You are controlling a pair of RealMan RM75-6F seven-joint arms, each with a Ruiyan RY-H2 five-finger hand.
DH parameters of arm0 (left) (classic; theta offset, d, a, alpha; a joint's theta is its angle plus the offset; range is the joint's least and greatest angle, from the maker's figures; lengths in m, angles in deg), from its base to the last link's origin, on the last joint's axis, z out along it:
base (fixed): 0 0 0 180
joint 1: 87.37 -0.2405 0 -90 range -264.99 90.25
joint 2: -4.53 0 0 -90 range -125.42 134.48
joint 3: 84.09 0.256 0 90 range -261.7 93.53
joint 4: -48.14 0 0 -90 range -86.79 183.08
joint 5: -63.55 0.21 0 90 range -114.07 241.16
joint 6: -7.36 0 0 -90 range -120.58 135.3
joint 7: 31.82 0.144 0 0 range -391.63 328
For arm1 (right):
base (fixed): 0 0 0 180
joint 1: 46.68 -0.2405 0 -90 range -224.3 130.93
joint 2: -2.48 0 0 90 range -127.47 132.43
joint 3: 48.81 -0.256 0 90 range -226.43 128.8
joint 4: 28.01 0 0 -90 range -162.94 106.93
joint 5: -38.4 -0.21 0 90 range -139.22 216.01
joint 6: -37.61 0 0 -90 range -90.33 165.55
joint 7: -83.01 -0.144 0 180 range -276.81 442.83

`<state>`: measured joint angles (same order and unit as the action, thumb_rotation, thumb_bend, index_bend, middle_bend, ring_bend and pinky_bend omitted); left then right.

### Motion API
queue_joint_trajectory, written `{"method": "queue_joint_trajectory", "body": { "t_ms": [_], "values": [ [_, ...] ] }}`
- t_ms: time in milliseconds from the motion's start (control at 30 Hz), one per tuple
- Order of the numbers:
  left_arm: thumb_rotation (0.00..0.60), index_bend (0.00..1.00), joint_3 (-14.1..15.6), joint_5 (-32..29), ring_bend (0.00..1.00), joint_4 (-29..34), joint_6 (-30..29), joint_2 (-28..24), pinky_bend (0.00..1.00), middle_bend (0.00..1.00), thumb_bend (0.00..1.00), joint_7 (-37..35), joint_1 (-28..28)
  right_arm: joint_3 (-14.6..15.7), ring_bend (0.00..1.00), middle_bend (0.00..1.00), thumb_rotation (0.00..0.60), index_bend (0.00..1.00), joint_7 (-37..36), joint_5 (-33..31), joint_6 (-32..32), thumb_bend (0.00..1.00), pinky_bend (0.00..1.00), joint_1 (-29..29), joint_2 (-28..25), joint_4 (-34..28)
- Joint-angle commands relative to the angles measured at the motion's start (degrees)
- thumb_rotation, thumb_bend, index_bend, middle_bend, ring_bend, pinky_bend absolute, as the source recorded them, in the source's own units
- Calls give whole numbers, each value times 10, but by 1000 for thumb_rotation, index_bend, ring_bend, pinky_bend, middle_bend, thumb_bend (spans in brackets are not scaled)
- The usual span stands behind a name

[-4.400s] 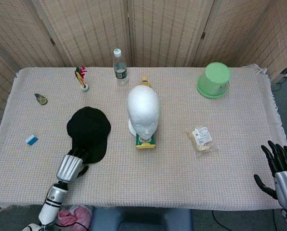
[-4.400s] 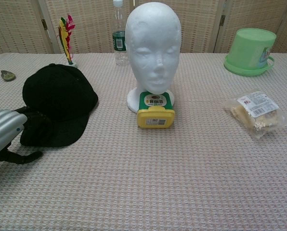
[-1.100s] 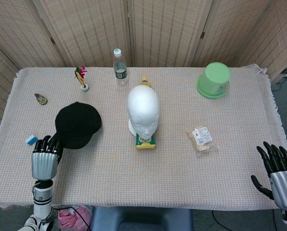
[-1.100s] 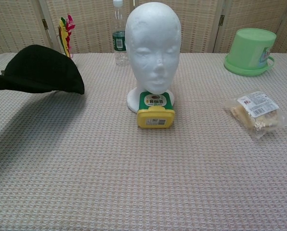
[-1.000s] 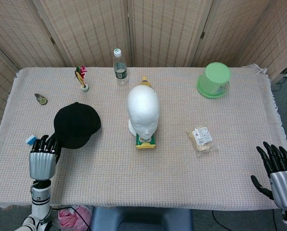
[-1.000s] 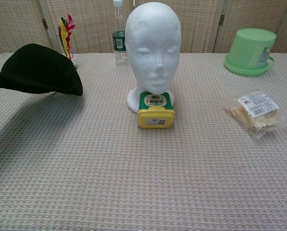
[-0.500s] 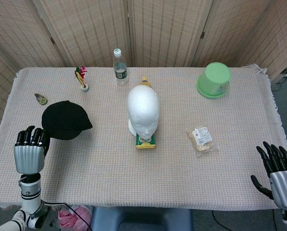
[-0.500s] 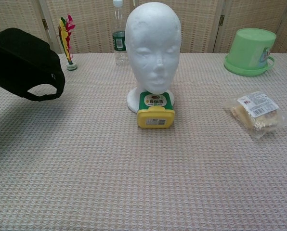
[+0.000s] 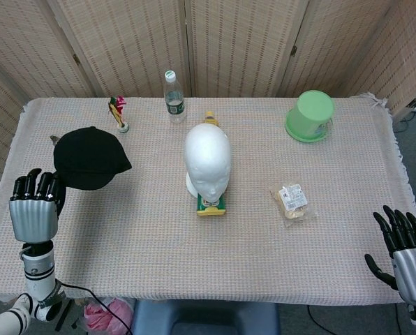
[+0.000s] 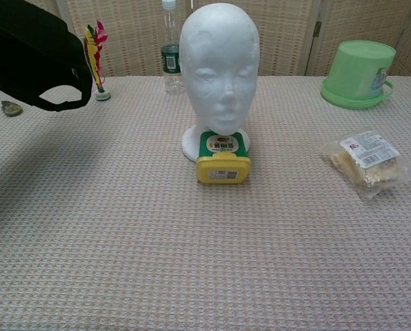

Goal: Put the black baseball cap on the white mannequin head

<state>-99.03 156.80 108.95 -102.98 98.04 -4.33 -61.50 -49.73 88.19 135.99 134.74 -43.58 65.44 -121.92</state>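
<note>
1. The bench (image 9: 333,230), under a woven cloth, carries everything.
2. The black baseball cap (image 9: 91,158) is lifted off the bench at its left side, well apart from the mannequin. Its long axis runs left to right in the head view, crown toward the mannequin, brim toward the left hand; in the chest view (image 10: 33,52) the rear strap opening faces the camera. Half a second ago it hung lower and nearer; it has risen and moved farther away.
3. The white mannequin head (image 9: 208,162) stands upright mid-bench, face toward the near edge, bare.
4. The left hand (image 9: 33,209) holds the cap's brim at the near left, its fingers (image 9: 40,184) curled over it side by side.
5. The right hand (image 9: 409,262) hovers off the near right corner, holding nothing, its fingers (image 9: 396,225) spread, unchanged.
6. A yellow tub (image 10: 223,158) touches the mannequin's base in front.
</note>
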Motion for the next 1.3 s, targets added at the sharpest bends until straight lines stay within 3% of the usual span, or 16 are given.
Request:
{"method": "queue_joint_trajectory", "body": {
  "t_ms": [33,833,1300],
  "values": [
    [600,583,-2,9,420,30,6,-22,540,603,468,21,3,0,0,0,600,0,-1,0,1,218,0,0,0,0],
    [600,584,-73,4,420,140,84,-101,540,603,468,70,73,-14,0,0,600,0,-12,-17,8,217,0,1,1,2],
    [600,584,-110,-23,420,140,168,-111,540,603,468,91,149,-29,0,0,600,0,-31,-61,-21,217,0,-10,-9,-1]
  ]
}}
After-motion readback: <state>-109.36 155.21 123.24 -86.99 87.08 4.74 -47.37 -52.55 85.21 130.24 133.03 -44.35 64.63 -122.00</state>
